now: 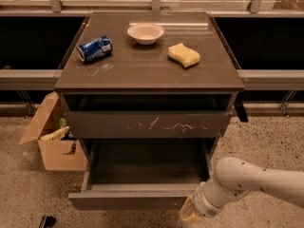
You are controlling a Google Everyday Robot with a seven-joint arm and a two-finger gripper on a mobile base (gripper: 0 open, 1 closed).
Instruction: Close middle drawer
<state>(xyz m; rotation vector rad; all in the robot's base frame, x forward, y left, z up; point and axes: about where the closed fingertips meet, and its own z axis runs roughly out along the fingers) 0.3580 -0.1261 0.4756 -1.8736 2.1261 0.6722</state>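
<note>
Wide, shallow, dark grey-brown handleless middle drawer (pixel 127 201) pulled far out; yellowish claw (pixel 192 213) by front's right end, grip state untellable.

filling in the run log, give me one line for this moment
middle drawer: pulled out | gripper: at its front, right end | contact: cannot tell

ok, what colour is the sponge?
Yellow sponge, camera view; gripper sits at the middle drawer's front right corner.

The middle drawer (pixel 128 201) juts out near, below the upper drawer (pixel 147 123); the gripper (pixel 191 213) sits by its front's right end. On the cabinet top (pixel 147 75) lie a can (pixel 95 49) left, a bowl (pixel 145 33) far, a sponge (pixel 184 54) right.
</note>
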